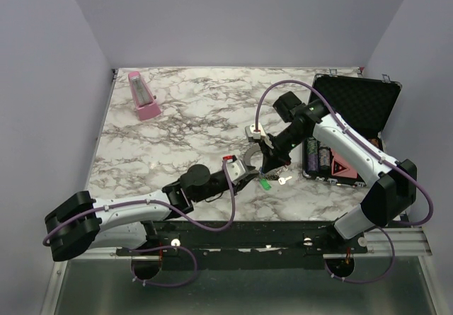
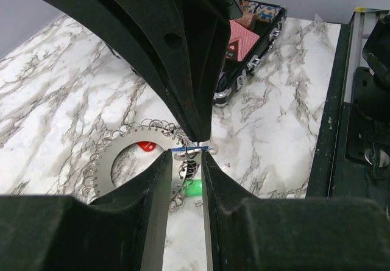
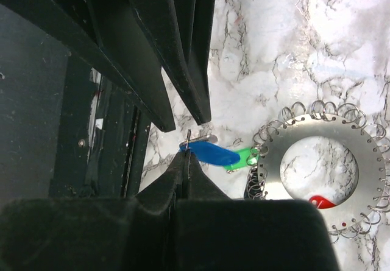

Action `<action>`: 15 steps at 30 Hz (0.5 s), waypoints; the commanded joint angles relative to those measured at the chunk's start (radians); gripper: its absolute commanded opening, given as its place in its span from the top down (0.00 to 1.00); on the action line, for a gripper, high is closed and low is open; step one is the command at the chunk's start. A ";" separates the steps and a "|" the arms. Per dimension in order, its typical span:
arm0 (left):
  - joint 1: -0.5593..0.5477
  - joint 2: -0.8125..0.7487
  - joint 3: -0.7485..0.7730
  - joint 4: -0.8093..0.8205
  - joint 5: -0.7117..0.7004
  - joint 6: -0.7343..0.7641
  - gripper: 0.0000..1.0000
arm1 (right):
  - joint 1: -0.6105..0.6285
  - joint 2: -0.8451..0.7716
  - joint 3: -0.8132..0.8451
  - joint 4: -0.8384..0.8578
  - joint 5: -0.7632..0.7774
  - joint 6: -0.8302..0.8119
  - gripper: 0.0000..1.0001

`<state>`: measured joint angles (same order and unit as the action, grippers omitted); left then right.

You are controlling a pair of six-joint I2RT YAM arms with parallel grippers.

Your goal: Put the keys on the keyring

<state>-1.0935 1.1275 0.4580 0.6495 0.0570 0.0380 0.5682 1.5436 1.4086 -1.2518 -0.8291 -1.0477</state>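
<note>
The blue key [image 3: 210,154] is level with the table [image 1: 184,131]. Its long axis runs from the right gripper's tips toward the ring [image 3: 323,129], with the blue head at the ring end. A sliver of silver shows at the fingertip end. From the left wrist the key is seen edge-on, a thin line crossing the gap between the left fingers.

The right gripper [image 3: 186,156] is closed tight, its tips meeting on the near end of the blue key. The left gripper [image 2: 186,159] is parted only narrowly, one finger on each side of the key. I cannot tell whether its pads touch the key.

The ring lies mid-table, a little right of centre and left of the open case [image 1: 354,106]. Small wire loops stand all round its rim. The head of a red key [image 2: 145,145] shows inside its hole. The green key [image 1: 265,184] lies just near of the ring, its head touching the rim loops and partly under the blue head. Another key [image 1: 284,180], silver, lies on the marble just right of the green one.
</note>
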 commanded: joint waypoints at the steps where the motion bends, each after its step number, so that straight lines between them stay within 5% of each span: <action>1: -0.003 -0.005 0.010 -0.020 0.047 0.016 0.67 | 0.004 0.006 0.000 -0.021 -0.031 -0.009 0.99; 15: 0.001 0.044 0.064 -0.047 0.090 0.023 0.81 | 0.004 0.003 -0.003 -0.024 -0.038 -0.014 0.99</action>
<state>-1.0935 1.1610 0.4873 0.6231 0.1040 0.0521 0.5682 1.5436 1.4086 -1.2552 -0.8364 -1.0481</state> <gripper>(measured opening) 0.235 0.007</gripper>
